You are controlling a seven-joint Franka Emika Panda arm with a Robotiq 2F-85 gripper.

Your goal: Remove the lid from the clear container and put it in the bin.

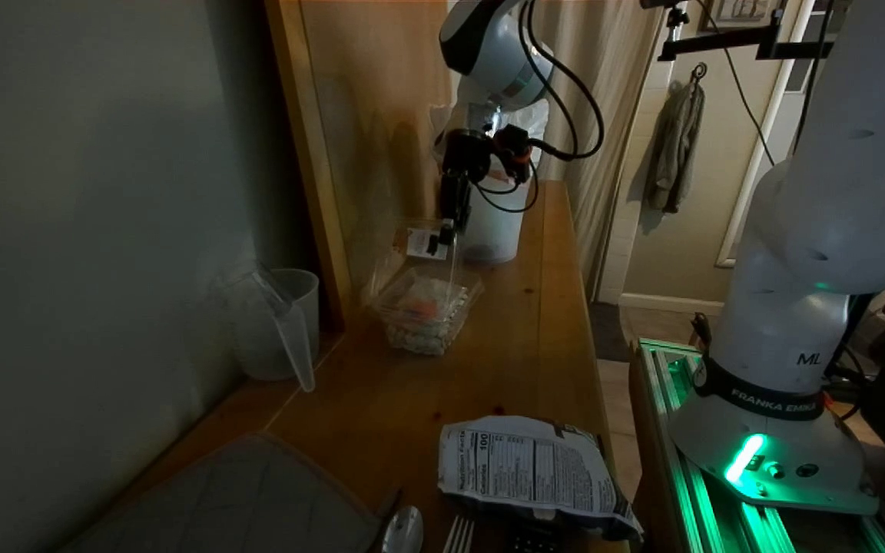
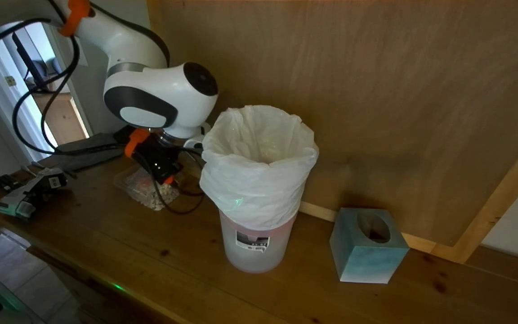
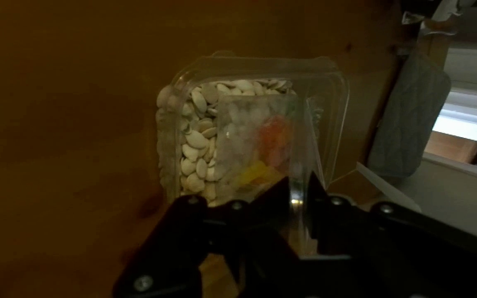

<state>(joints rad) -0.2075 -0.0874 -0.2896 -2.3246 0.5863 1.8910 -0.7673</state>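
Currently you are pinching a thin, glossy, transparent plastic lid (image 1: 425, 246) by its edge, the black two-finger gripper (image 3: 300, 189) standing almost closed with just that plastic between its tips. The lid is standing steeply tilted over the low, round-cornered, clear plastic container (image 3: 259, 68), where pale flat seeds (image 3: 196, 140) are lying; whether the two are touching, the views are not showing clearly. The white cylindrical bin (image 2: 254, 258), lined with a crinkled whitish plastic bag (image 2: 259, 193), is standing nearby on the brown wooden counter (image 2: 191, 270).
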